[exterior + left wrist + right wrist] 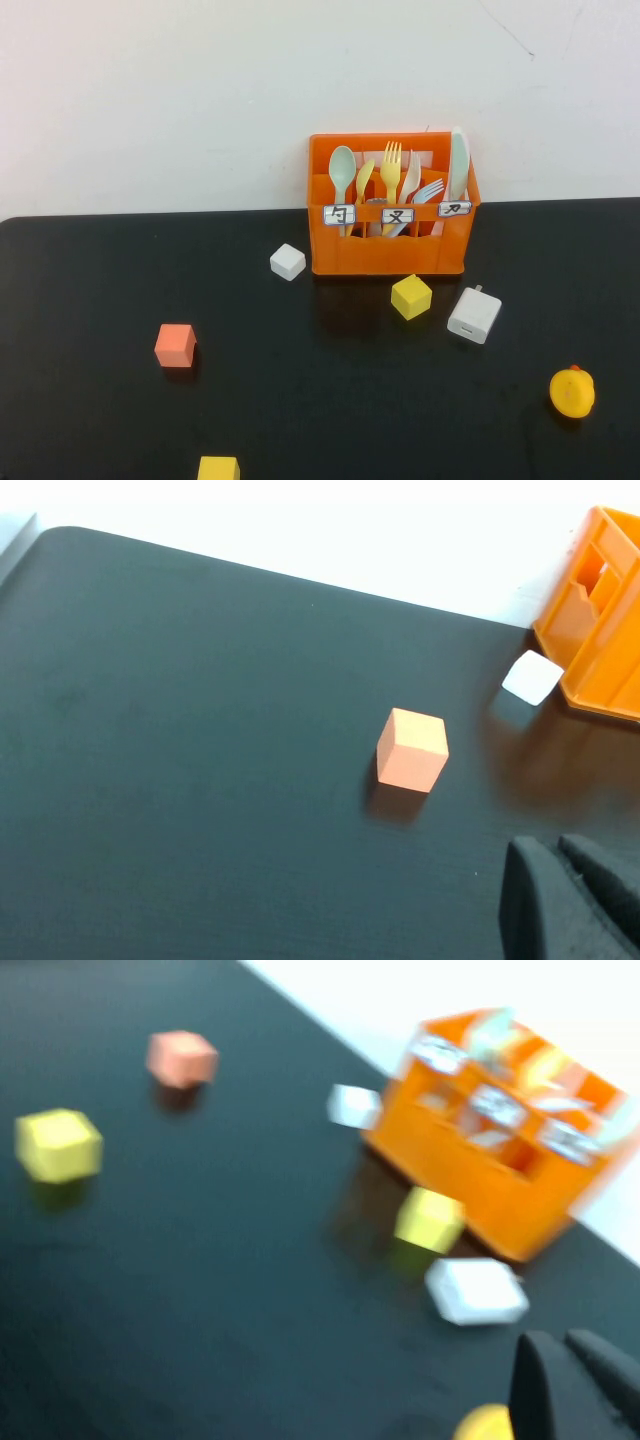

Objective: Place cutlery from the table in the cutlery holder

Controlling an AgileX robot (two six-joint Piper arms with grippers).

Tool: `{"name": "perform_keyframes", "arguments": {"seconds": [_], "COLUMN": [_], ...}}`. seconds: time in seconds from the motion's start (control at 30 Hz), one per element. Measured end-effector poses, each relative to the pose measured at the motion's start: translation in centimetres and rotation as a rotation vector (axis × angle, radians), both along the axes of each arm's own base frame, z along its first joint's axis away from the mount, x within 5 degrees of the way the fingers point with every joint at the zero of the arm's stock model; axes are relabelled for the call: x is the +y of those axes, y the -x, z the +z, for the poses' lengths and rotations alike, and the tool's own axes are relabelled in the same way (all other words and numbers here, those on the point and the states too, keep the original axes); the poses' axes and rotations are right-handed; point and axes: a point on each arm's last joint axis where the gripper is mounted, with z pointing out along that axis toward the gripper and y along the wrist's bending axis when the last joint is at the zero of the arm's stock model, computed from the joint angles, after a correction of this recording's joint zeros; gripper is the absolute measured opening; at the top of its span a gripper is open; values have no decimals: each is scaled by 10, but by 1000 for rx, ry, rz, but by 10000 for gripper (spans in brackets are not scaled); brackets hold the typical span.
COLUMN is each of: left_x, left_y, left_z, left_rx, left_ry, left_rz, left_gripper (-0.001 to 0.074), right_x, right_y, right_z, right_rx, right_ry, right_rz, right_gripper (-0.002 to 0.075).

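Note:
The orange cutlery holder [390,250] stands at the back of the black table [100,300]. A yellow fork [391,165] stands upright in its middle compartment, and a pale mint-green knife [459,165] stands in its right one. Neither arm shows in the high view. In the left wrist view my left gripper [548,852] is shut and empty over bare table, short of a salmon cube [412,750] and the holder [600,630]. In the right wrist view my right gripper [557,1345] is also shut and empty, above the table near a white charger [476,1290], with the holder [480,1175] beyond it.
A pale green spoon [342,170] and a white fork [428,190] also stand in the holder. On the table lie a white cube [288,262], a yellow cube [411,296], the charger [474,315], the salmon cube [176,345], another yellow cube [218,468] and a yellow duck [573,392].

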Motion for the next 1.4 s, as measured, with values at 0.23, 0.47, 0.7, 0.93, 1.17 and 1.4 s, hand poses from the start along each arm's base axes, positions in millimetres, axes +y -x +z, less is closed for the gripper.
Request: {"name": "perform_keyframes", "arguments": {"seconds": [0.23,0.47,0.7,0.93,1.17,1.4], "left_x": [0,0,0,0,0,0], "left_y": [0,0,0,0,0,0], "left_z": [0,0,0,0,0,0], "left_rx": [0,1,2,2,1,1], "left_ry": [0,1,1,1,-1,-1], "left_rz": [0,0,0,0,-1,-1], "left_gripper": [-1,-1,-1,-1,-1,-2], "right_x": [-15,-22,-22,-25,-37,-42], "right_y": [2,0,-2,-4,-5,-4], "right_z": [-37,-72,-76,-73,-76,-78], "right_rx": [-84,-51,-40,-68,9,40], "right_ry": [20,33,-9,-105,-220,-207], "right_rz": [-231,-363,-388,-455,-635,-693], "right_gripper": [-2,-2,-2,-2,-2,-2]}}
